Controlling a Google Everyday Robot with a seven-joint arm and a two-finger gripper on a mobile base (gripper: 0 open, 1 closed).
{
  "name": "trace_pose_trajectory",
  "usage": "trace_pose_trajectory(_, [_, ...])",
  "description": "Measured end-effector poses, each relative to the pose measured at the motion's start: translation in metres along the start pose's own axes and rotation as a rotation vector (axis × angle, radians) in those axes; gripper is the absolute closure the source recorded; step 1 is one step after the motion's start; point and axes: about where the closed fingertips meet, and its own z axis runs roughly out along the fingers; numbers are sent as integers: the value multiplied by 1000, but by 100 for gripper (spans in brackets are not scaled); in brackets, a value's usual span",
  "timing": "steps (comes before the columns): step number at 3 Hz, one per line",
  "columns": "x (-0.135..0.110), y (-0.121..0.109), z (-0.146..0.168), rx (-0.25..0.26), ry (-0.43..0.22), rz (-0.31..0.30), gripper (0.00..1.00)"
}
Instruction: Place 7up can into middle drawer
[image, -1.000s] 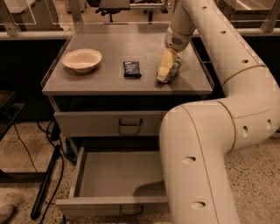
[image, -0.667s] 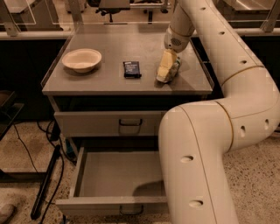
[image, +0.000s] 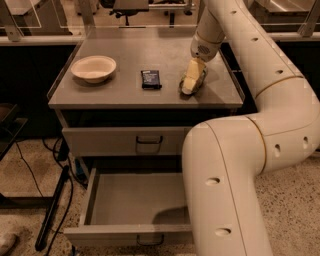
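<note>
My gripper (image: 191, 80) is down on the right part of the grey cabinet top (image: 125, 92), right of the flat black packet. The 7up can is not plainly in view. A pale rounded tip with a dark rim shows at the gripper's near end, and I cannot tell whether that is the can. The middle drawer (image: 131, 199), the lower of the two grey drawers, is pulled out and holds nothing that I can see. My arm (image: 227, 185) covers its right side. The upper drawer (image: 125, 141) is shut.
A cream bowl (image: 93, 68) sits at the left of the cabinet top. A flat black packet (image: 151, 79) lies in the middle. The top has a raised rail along its sides. A black stand leg and cables (image: 52, 210) lie on the speckled floor to the left.
</note>
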Motion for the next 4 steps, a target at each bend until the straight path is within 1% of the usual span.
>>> trace_pose_trajectory(1, [0,0,0,0,0,0,19])
trace_pose_trajectory(4, [0,0,0,0,0,0,89])
